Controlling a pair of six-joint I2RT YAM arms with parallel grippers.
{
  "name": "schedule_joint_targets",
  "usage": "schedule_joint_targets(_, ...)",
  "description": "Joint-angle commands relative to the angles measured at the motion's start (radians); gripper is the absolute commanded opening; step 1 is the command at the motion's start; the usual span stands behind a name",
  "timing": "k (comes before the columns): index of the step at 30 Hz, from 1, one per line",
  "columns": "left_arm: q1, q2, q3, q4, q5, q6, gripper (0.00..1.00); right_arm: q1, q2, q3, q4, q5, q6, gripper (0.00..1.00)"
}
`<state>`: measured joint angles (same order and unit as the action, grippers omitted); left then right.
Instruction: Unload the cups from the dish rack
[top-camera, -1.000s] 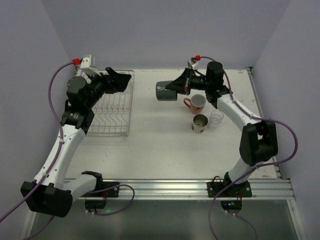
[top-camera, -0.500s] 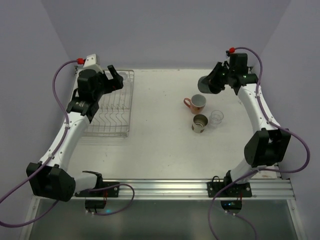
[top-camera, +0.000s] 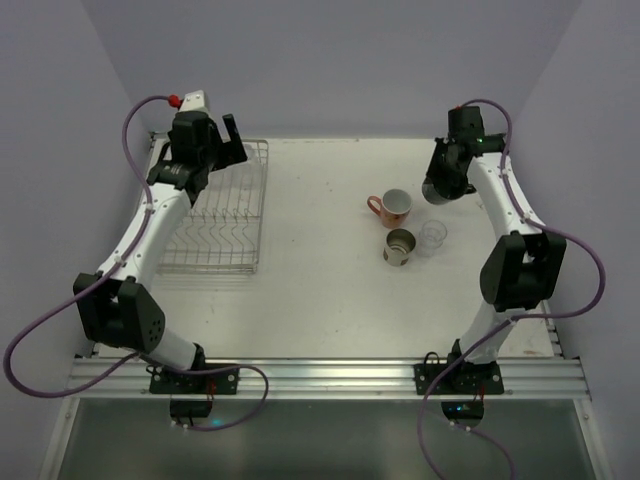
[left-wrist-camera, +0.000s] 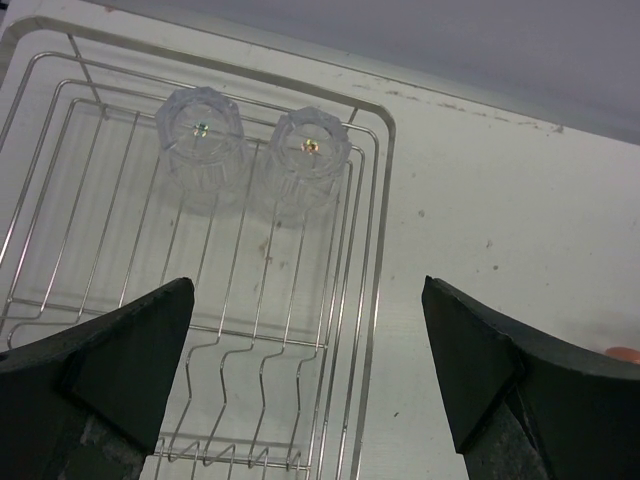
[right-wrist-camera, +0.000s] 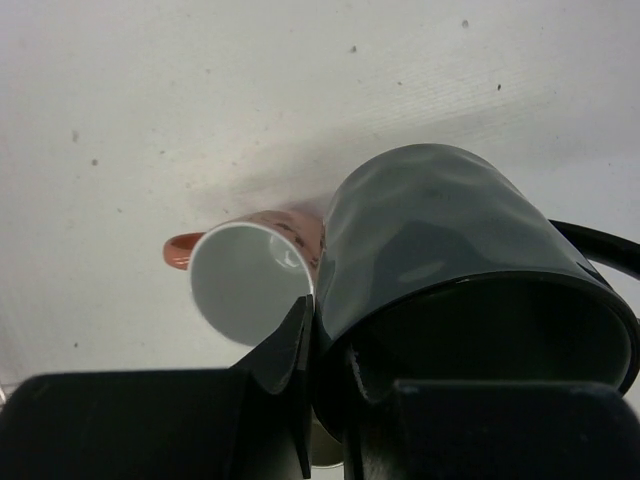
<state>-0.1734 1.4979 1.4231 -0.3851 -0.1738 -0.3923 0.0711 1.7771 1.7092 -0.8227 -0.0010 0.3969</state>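
Only the left wrist view shows two clear glasses (left-wrist-camera: 200, 145) in the dish rack (left-wrist-camera: 376, 260) — left pincer (left-wrist-camera: 308, 290) wide open, right pincer (right-wrist-camera: 322, 365) grips the dark green mug (right-wrist-camera: 450, 250).

The silver wire dish rack (top-camera: 215, 215) sat far left, one inverted clear glass (left-wrist-camera: 200, 145) beside a second inverted glass (left-wrist-camera: 310, 158) at its far end. A salmon-pink mug (top-camera: 393, 206), tan cup (top-camera: 399, 246) and third glass (top-camera: 433, 235) stood upright, clustered right of centre. The dark green mug (top-camera: 440, 186) hung tilted just beyond them, gripped at its rim.
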Motion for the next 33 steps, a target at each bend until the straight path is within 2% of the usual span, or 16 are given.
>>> schedule_joint_targets(1, 0.015, 0.036, 0.115, -0.075, -0.055, 0.021, 1.0, -0.002, 0.027, 0.052, -0.027, 0.052, -0.056, 0.0)
schedule_joint_targets(8, 0.028, 0.11, 0.175, -0.09, -0.05, -0.014, 1.0, -0.001, 0.085, 0.046, -0.013, 0.059, -0.064, 0.0)
schedule_joint_targets(17, 0.066, 0.254, 0.298, -0.19, -0.043, -0.022, 1.0, 0.001, 0.159, 0.047, -0.012, 0.059, -0.055, 0.0)
schedule_joint_targets(33, 0.092, 0.347, 0.352, -0.205, -0.004, -0.029, 1.0, 0.041, 0.26, 0.098, -0.053, 0.127, -0.044, 0.0)
